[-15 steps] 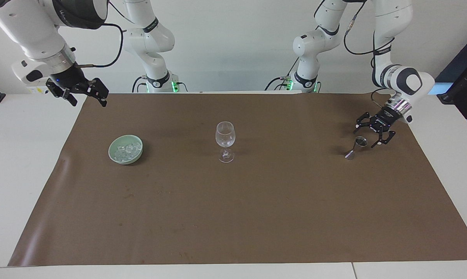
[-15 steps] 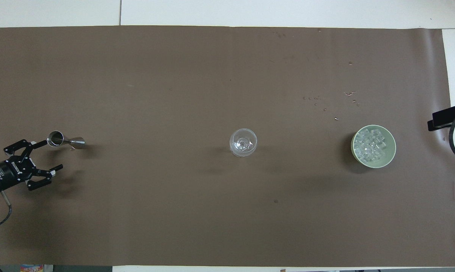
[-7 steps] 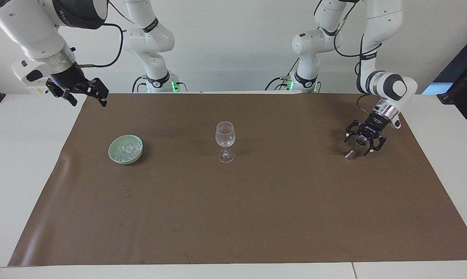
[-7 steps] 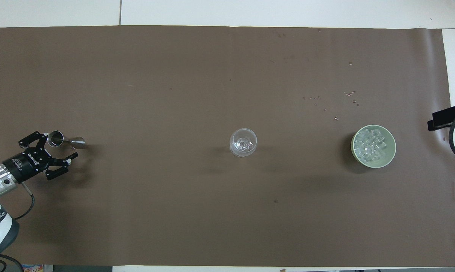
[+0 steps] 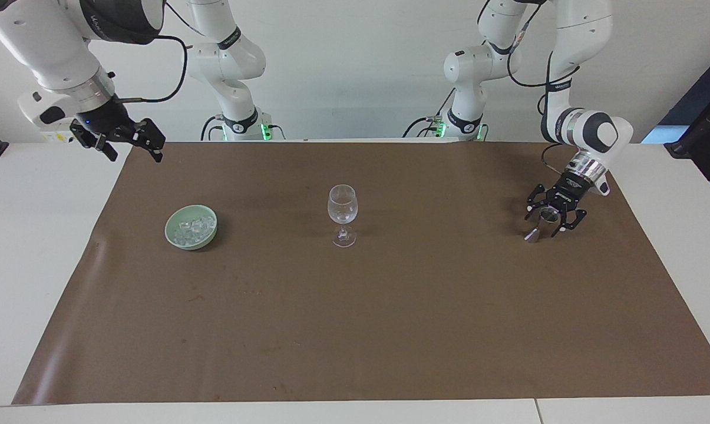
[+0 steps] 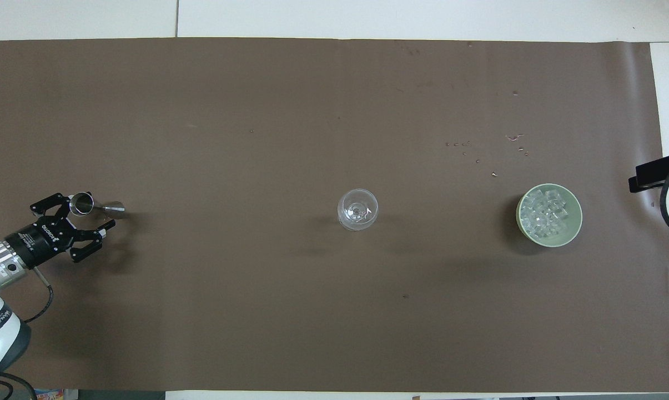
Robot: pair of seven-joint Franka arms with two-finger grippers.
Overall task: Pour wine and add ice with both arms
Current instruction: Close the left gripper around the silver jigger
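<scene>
Here, the metal jigger (image 5: 541, 224) is framed by the spread fingers of the left gripper (image 5: 548, 221).
It is not gripped yet. The ice (image 5: 192, 229) is kept in the pale green bowl (image 5: 174, 236), well apart from that gripper, past the wine glass (image 5: 342, 214). The right gripper (image 5: 132, 148) is held open above the worktop edge, near the bowl's end.

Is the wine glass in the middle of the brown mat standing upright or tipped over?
Upright. The wine glass stands on its foot with the bowl above the stem, and from overhead its rim is round.
</scene>
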